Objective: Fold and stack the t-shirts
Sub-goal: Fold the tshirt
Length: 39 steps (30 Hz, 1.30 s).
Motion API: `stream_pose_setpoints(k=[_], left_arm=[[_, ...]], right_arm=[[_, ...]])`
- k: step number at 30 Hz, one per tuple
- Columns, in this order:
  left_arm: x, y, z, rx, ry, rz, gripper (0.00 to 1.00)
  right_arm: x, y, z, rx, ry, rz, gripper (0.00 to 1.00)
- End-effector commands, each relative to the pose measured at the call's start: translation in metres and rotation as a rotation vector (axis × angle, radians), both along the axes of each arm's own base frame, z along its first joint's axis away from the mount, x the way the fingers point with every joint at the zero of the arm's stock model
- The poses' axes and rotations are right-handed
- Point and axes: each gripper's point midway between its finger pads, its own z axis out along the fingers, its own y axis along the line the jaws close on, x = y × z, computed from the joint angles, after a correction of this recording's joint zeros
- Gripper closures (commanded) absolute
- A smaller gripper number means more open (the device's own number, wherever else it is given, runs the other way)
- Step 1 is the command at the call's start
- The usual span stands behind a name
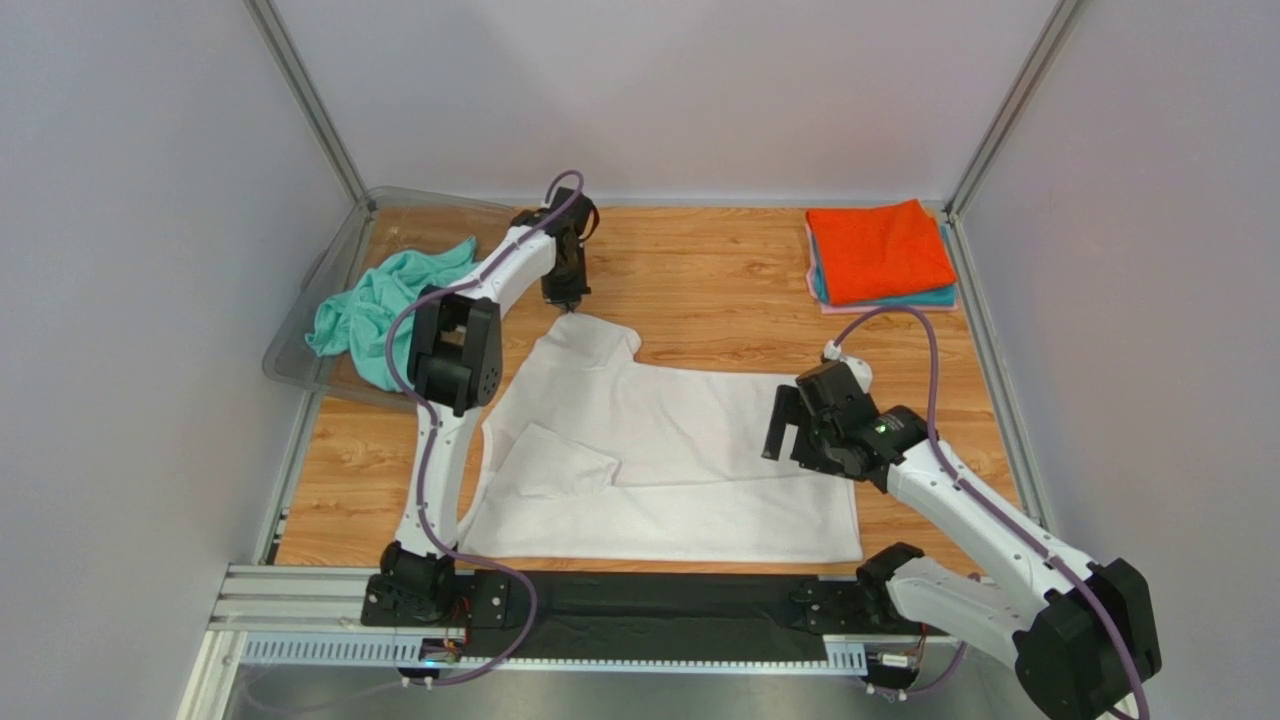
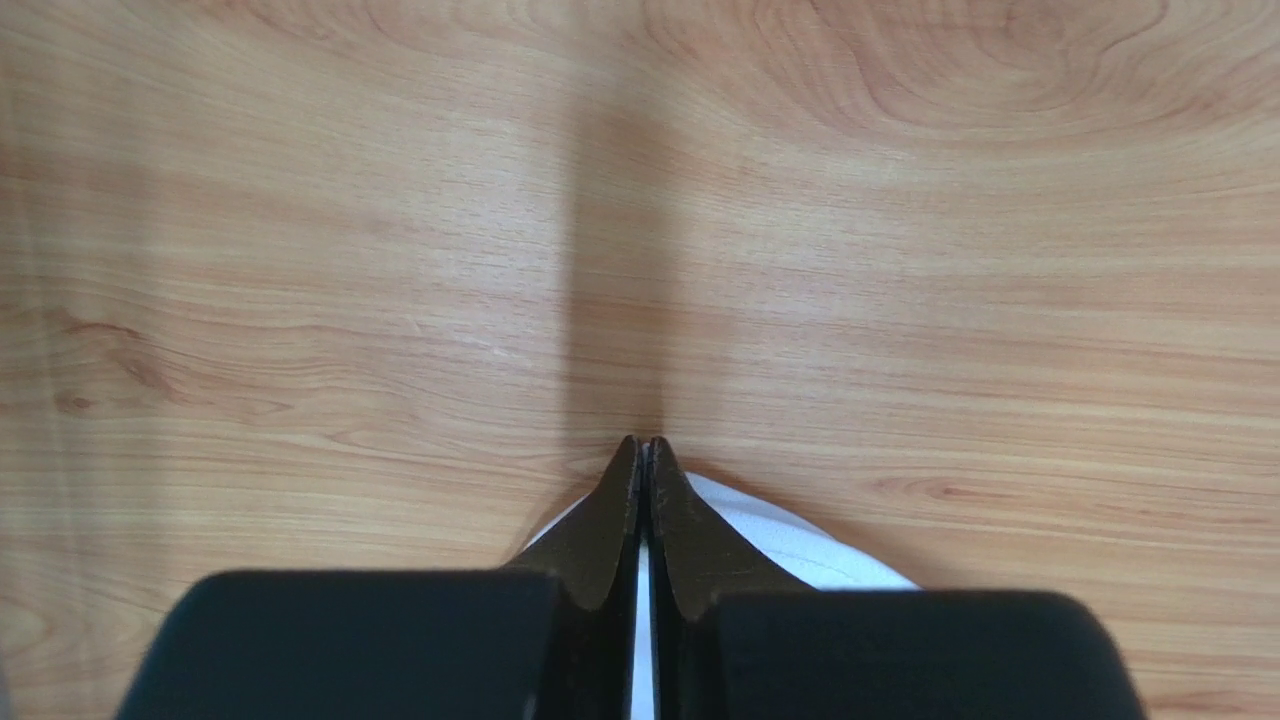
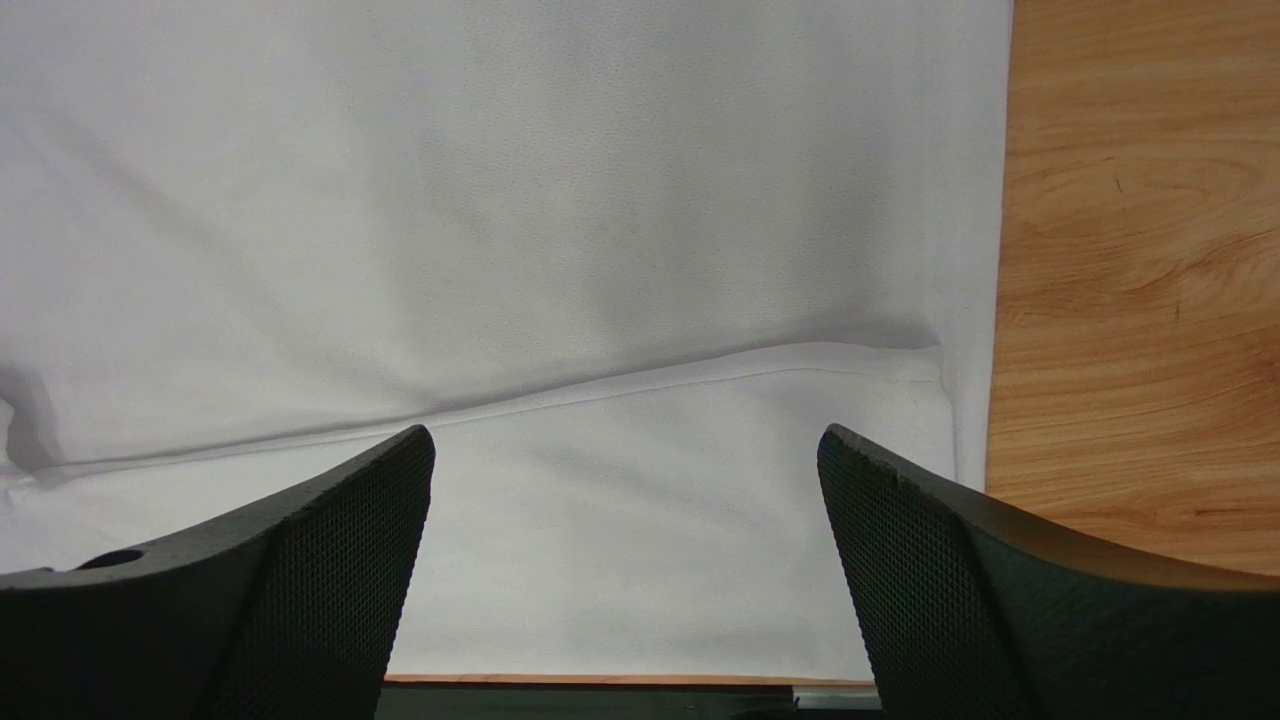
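Spread mostly flat over the middle of the table (image 1: 721,285): the white shirt (image 1: 691,450). Hem toward the right edge, one sleeve reaching out toward the far-left corner, the other turned in over the body near the front-left. Probably laid out that way to allow a clean lengthwise fold.

Down at the tip of the far sleeve, the left gripper (image 1: 568,288). Fingers (image 2: 609,518) pressed fully together, with a sliver of white cloth caught between them in the wrist view. Pinched low against the wood, likely for lifting or dragging that sleeve back over the body.

Above the shirt close to its hem edge, the right gripper (image 1: 780,428). Spread wide, holding nothing. Poised over a raised fabric edge crossing its wrist view, with the shirt's far edge near the hem seemingly the spot for a matching pinch, for moving both ends together.

Crumpled in the clear tray (image 1: 293,360) at the far-left corner, the mint-green shirt (image 1: 376,308), not yet folded. In the far-right corner, the folded stack (image 1: 887,293) with the orange shirt (image 1: 879,248) on top. Parked there well apart from the white one, presumably to keep the working area free.
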Motion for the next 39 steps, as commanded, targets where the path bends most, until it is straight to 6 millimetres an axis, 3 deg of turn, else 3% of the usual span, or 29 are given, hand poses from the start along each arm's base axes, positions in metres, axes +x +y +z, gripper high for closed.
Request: stream_pose_setpoints(k=[1,7,8,9,11,12,14,15,18,19,20,21,22,23,25,26,27,29,31,34,39], left_arm=[[-0.012,-0.011,0.006,-0.030,0.021,-0.028,1.00],[-0.014,-0.019,0.037,-0.092,-0.034,-0.061,1.00],[-0.014,-0.022,0.052,-0.115,-0.064,-0.067,1.00],[-0.021,-0.022,0.048,-0.115,-0.054,-0.069,1.00],[-0.020,-0.024,0.071,-0.147,-0.120,-0.069,1.00],[-0.028,-0.022,0.066,-0.146,-0.109,-0.070,1.00],[-0.031,-0.027,0.085,-0.178,-0.164,-0.079,1.00],[-0.040,-0.025,0.079,-0.175,-0.151,-0.080,1.00],[-0.052,-0.029,0.087,-0.218,-0.175,-0.094,1.00],[-0.054,-0.031,0.096,-0.240,-0.200,-0.100,1.00],[-0.062,-0.030,0.090,-0.241,-0.186,-0.101,1.00],[-0.065,-0.030,0.091,-0.243,-0.191,-0.104,1.00],[-0.067,-0.030,0.098,-0.252,-0.209,-0.105,1.00],[-0.074,-0.029,0.092,-0.251,-0.193,-0.104,1.00],[-0.079,-0.030,0.099,-0.267,-0.208,-0.110,1.00],[-0.084,-0.028,0.094,-0.266,-0.200,-0.110,1.00],[-0.086,-0.028,0.096,-0.270,-0.205,-0.110,1.00],[-0.093,-0.025,0.096,-0.274,-0.209,-0.107,1.00],[-0.097,-0.027,0.100,-0.289,-0.219,-0.113,1.00],[-0.103,-0.027,0.099,-0.301,-0.216,-0.119,1.00],[-0.108,-0.027,0.096,-0.312,-0.209,-0.122,1.00]], right_arm=[[0.009,0.001,0.005,0.011,-0.042,-0.017,0.00],[0.023,-0.006,0.018,-0.011,-0.086,-0.055,0.00],[0.028,-0.012,0.019,-0.023,-0.090,-0.080,0.00],[0.032,-0.015,0.022,-0.030,-0.097,-0.092,0.00],[0.047,-0.025,0.030,-0.043,-0.111,-0.140,0.00],[0.052,-0.029,0.032,-0.046,-0.114,-0.160,0.00],[0.070,-0.037,0.035,-0.064,-0.128,-0.195,0.00],[0.077,-0.040,0.036,-0.065,-0.130,-0.208,0.00],[0.105,-0.051,0.034,-0.079,-0.137,-0.240,0.00],[0.112,-0.061,0.031,-0.086,-0.129,-0.270,0.00],[0.118,-0.062,0.018,-0.084,-0.088,-0.267,0.00],[0.131,-0.064,0.023,-0.062,-0.091,-0.282,0.02],[0.139,-0.074,0.009,-0.056,-0.050,-0.315,0.03],[0.145,-0.073,0.005,-0.031,-0.039,-0.305,0.05],[0.165,-0.082,0.004,-0.028,-0.049,-0.328,0.09],[0.170,-0.083,-0.010,-0.037,-0.007,-0.329,0.09],[0.183,-0.085,-0.004,-0.042,-0.026,-0.326,0.13],[0.191,-0.088,-0.019,-0.068,0.005,-0.330,0.17],[0.205,-0.091,-0.018,-0.088,-0.005,-0.339,0.22],[0.212,-0.095,-0.036,-0.121,0.041,-0.337,0.41],[0.205,-0.101,-0.052,-0.159,0.087,-0.360,0.51]])
